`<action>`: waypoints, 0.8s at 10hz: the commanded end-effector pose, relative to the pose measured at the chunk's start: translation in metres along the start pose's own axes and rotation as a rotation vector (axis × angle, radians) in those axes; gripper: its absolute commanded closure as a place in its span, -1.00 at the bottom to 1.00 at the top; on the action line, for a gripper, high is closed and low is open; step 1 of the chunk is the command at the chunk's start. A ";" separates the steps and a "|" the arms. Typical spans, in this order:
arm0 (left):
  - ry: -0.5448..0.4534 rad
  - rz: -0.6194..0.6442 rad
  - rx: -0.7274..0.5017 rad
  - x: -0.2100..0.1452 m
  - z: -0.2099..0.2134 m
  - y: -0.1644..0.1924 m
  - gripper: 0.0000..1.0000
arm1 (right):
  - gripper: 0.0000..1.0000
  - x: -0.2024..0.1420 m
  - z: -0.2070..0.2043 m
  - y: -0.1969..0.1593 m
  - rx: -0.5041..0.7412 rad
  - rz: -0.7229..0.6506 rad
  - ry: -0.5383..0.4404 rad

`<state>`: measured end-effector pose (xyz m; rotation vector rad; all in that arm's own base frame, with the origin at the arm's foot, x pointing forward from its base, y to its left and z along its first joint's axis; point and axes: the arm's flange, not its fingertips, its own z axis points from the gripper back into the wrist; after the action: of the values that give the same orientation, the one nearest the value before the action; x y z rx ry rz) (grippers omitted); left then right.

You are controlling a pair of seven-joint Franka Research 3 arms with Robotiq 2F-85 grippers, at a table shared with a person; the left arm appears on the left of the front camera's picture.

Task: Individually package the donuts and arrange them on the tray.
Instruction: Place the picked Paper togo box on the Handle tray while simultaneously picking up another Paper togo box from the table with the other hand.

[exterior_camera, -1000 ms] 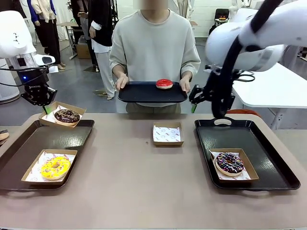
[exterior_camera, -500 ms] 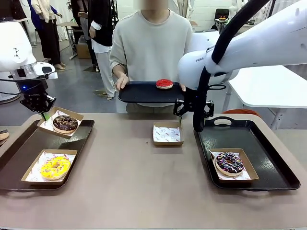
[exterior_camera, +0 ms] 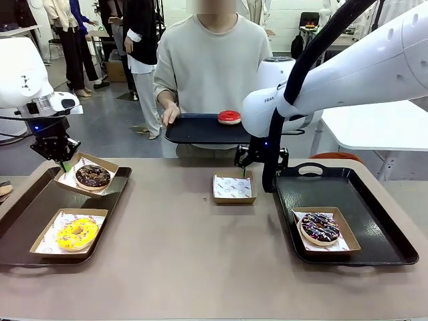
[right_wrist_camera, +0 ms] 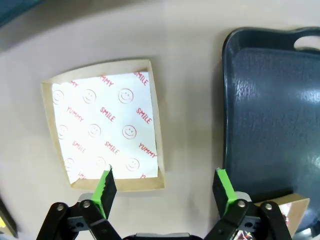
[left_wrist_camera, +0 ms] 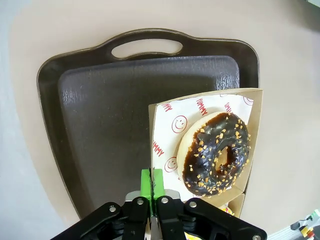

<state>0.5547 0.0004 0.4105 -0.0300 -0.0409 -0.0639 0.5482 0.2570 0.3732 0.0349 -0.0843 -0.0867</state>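
My left gripper is shut on the left edge of a cardboard box that holds the chocolate-glazed donut. The box hangs tilted over the far corner of the left tray. The yellow donut lies boxed on that tray. My right gripper hovers open just above the table. Its fingers straddle the near right corner of an empty paper-lined box at the table's middle. The sprinkled dark donut sits boxed on the right tray. A person holds a small tray carrying the red donut.
The right tray's raised rim runs close beside my right gripper's right finger. The person stands at the table's far edge, both hands on the small tray. Bare tabletop lies between the two trays.
My right arm swung left from the right tray's far end to above the empty box. My left gripper lowered the chocolate donut's box slightly toward the left tray.
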 end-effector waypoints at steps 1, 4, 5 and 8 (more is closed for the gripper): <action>-0.003 -0.006 -0.001 0.001 0.002 0.000 0.97 | -1.00 -0.001 -0.001 -0.001 -0.007 0.005 0.014; -0.003 -0.006 -0.001 0.001 0.002 0.000 0.97 | -1.00 -0.001 -0.001 -0.001 -0.007 0.005 0.014; -0.003 -0.006 -0.001 0.001 0.002 0.000 0.97 | -1.00 -0.001 -0.001 -0.001 -0.007 0.005 0.014; 0.000 -0.001 0.000 0.000 0.000 0.000 0.97 | -1.00 -0.002 -0.002 0.001 -0.016 -0.008 -0.016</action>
<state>0.5548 0.0004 0.4106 -0.0300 -0.0410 -0.0648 0.5479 0.2565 0.3730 0.0316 -0.0807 -0.0860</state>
